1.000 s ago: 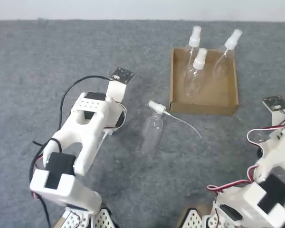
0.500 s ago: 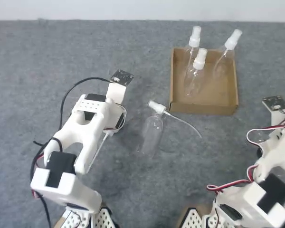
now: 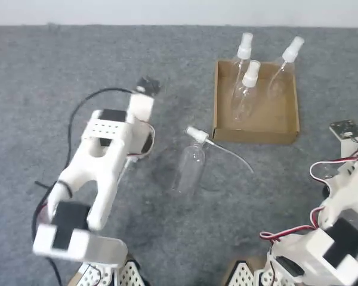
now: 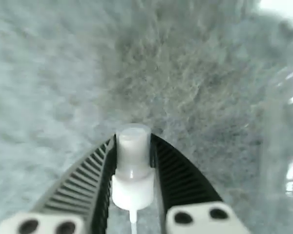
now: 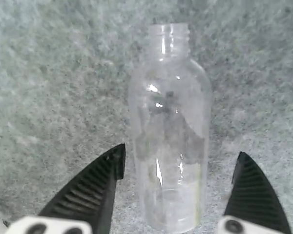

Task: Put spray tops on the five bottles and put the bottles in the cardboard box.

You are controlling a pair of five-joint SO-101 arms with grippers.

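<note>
My left gripper [image 4: 133, 141] is shut on a white spray top [image 4: 132, 170], its thin tube pointing back between the fingers, above grey carpet. The edge of a clear bottle [image 4: 283, 141] shows beside it. In the high view the left arm [image 3: 104, 161] stands left of an uncapped clear bottle [image 3: 189, 167] lying on the carpet, with a loose spray top [image 3: 197, 133] and its long tube at the bottle's mouth. My right gripper [image 5: 181, 155] is open around another uncapped clear bottle [image 5: 170, 146], fingers apart from it. The cardboard box [image 3: 255, 138] holds three capped bottles [image 3: 244, 89].
Grey carpet covers the whole table. The right arm [image 3: 340, 202] sits at the near right, close to the box's near corner. Open carpet stretches across the far left and between the two arms.
The left arm has swung and risen, its wrist shifting toward the far left with the spray top still held. The right arm, the lying bottle and the box are unchanged.
</note>
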